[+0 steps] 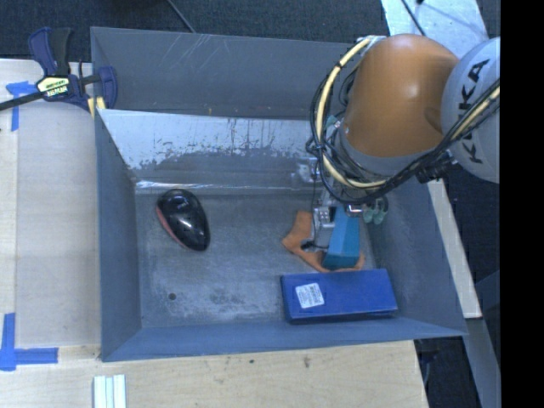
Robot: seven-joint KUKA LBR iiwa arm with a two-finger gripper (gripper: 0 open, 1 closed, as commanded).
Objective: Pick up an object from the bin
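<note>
My gripper (324,222) hangs low at the right of the bin, under the arm's orange dome. Right beside it, touching or nearly so, stands a light blue block (344,241). The block rests on a flat orange thing (298,236) that sticks out to the left and underneath. Whether the block is gripped is hard to tell from above. In front of them, along the bin's near wall, lies a dark blue flat box with a white label (340,295).
A black computer mouse with a red stripe (184,219) lies alone at the left of the bin floor. The arm and its cables cover the bin's far right corner.
</note>
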